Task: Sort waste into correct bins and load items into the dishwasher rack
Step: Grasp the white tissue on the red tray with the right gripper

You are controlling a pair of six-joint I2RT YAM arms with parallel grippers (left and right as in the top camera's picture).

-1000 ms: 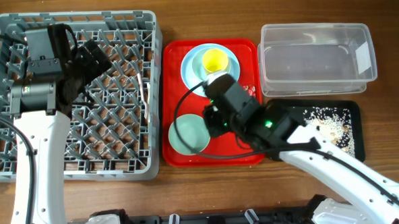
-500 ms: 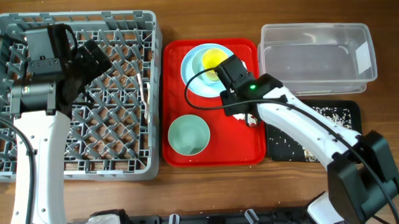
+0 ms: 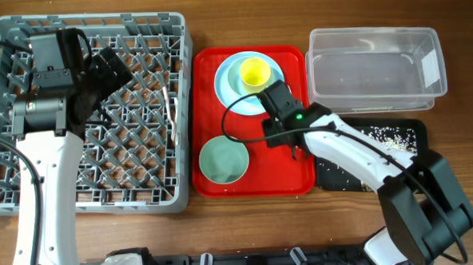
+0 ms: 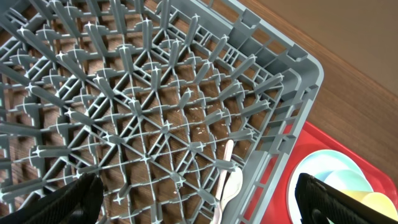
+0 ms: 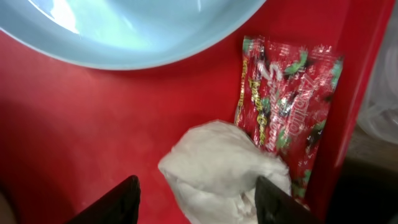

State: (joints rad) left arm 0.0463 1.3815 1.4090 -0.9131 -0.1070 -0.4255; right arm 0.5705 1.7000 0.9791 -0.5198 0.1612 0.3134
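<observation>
Napkin [image 5: 224, 163] and red snack wrapper [image 5: 287, 93] lay together at the right edge of the red serving tray [image 5: 74, 137], the crumpled paper partly on top of the wrapper and just below the rim of the light blue plate [image 5: 143, 31]. We held the right hand [image 5: 196, 202] directly above this pair with its fingers [image 5: 112, 202] partly open, one on each side of the napkin and pinching nothing. We judged this a lining-up for a grasp on the napkin, since it sat uppermost and had to go before the wrapper could be taken cleanly.

We kept the left hand [image 4: 202, 205] over the dishwasher rack [image 3: 96, 206], its fingers wide apart and empty, well away from the other arm's work. Parked there, it was ready for crockery.

As to the containers, the rack held only a white spoon [image 4: 227, 180] and a pinkish utensil, lying among the pegs close to its right wall; we could not tell whether the latter was a fork. The clear tub [image 3: 375, 106] on the desk [image 3: 239, 12] looked empty. The black tray [image 3: 410, 173] in front of it carried the scattered rice scraps [image 3: 381, 138]. On the red tray the plate bore the light blue bowl [image 3: 236, 83], and the yellow cup [image 3: 255, 71] stood inside that. The pale green bowl [image 3: 224, 159] sat apart, upright and empty, near the tray's front left corner.

We reckoned the sorting was partly done, with the crockery not yet loaded.
</observation>
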